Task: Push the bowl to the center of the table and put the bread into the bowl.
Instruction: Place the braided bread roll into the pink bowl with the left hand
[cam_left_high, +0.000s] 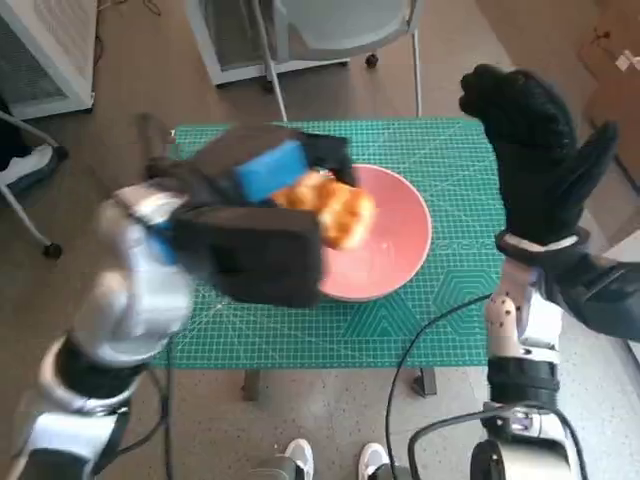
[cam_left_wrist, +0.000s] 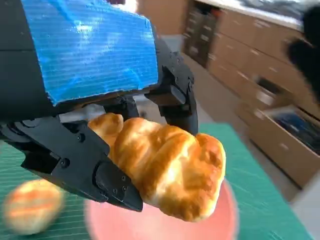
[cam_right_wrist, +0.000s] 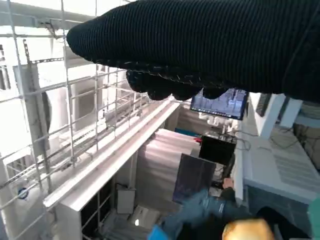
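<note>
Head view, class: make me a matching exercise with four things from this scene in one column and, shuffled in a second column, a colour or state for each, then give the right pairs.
Column 1:
1. bread
2. bowl
3. right hand
4. mat

Column 2:
A. green, gridded, covering the table
B. golden brown, gripped by the left hand above the bowl
C. pink, resting on the mat
D. in a black glove, raised beside the table, holding nothing

Pairs: 1-B, 2-C, 3-D, 4-A

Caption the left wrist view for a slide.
Left hand holds the bread above the pink bowl.
</note>
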